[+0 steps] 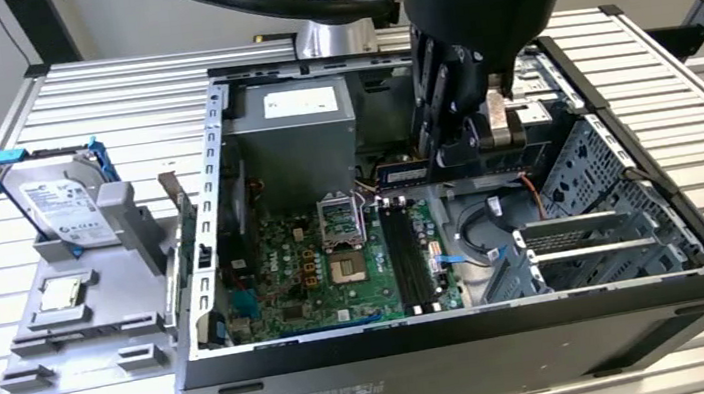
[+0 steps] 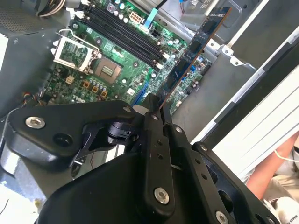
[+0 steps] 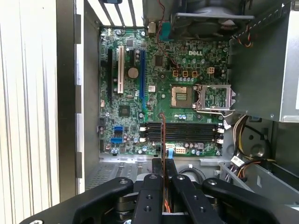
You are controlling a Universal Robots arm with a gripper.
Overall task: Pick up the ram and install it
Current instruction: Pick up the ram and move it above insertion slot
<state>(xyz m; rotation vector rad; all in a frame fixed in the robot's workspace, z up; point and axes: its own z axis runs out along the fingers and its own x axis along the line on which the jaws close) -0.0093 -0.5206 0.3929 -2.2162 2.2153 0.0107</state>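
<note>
My gripper (image 1: 452, 159) is shut on the ram (image 1: 400, 173), a long thin blue circuit-board stick, and holds it inside the open computer case above the motherboard (image 1: 322, 281). In the second wrist view the ram (image 2: 194, 51) juts out from the closed fingertips (image 2: 152, 116), tilted over the board. The first wrist view has the ram (image 3: 163, 135) edge-on, rising from my gripper (image 3: 163, 164) and crossing the black memory slots (image 3: 187, 132) at a right angle. Those slots (image 1: 402, 251) lie below the stick and apart from it; they hold nothing.
The case walls (image 1: 477, 338) ring the board. A grey power supply (image 1: 296, 123) stands at the back and a drive cage (image 1: 599, 237) at the exterior view's right. Outside, a grey tray (image 1: 20, 343) carries a hard drive (image 1: 58, 203) and a square chip (image 1: 61, 291). A person's arm (image 2: 275, 177) is nearby.
</note>
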